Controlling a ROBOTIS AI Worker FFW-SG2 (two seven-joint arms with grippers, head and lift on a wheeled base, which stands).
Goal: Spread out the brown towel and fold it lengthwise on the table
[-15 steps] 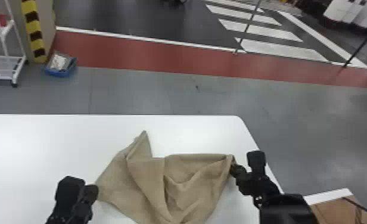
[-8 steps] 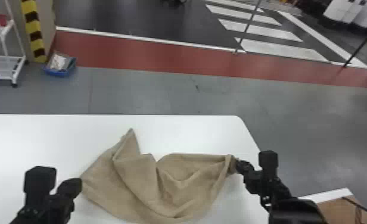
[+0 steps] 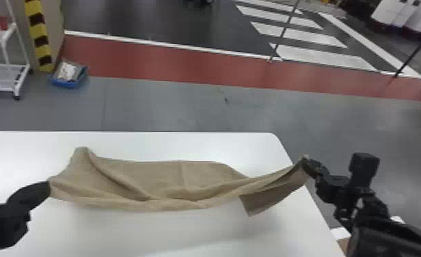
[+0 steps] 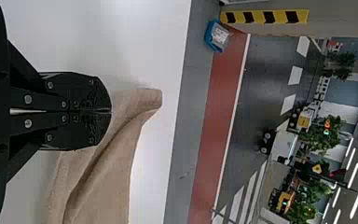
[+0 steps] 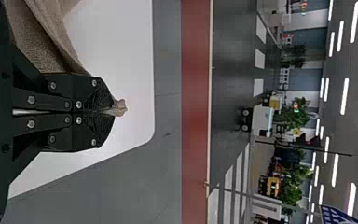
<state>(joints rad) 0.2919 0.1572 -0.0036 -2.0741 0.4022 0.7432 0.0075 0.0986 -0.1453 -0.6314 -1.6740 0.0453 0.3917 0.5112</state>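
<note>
**Brown towel (image 3: 165,176) stretches wide as both end effectors move apart**

Compared with half a second ago, the towel has gone from a slack, drooping heap to a long band pulled across the table (image 3: 124,235). Its near edge has shifted away from the robot, and now runs almost straight from one side to the other. The spreading looks well along, though the fold itself does not appear to be made.

Slack remains. Diagonal creases cross the left part, a far peak (image 3: 81,153) stands up near that end, and a loose flap (image 3: 259,201) hangs at the right. A shadow beneath the near edge suggests it is held above the surface, while the rest seems to trail toward the far side of the table.

The left end effector (image 4: 111,112) has gone outward and forward, its fingers closed and apparently pinching the towel's left end. The right end effector (image 5: 113,112) has moved likewise and grips the other end, with a small tuft (image 5: 120,108) poking past its tips, close to the table's right edge. Laying the cloth down probably calls for even tension; otherwise the flap could tuck under.
</note>
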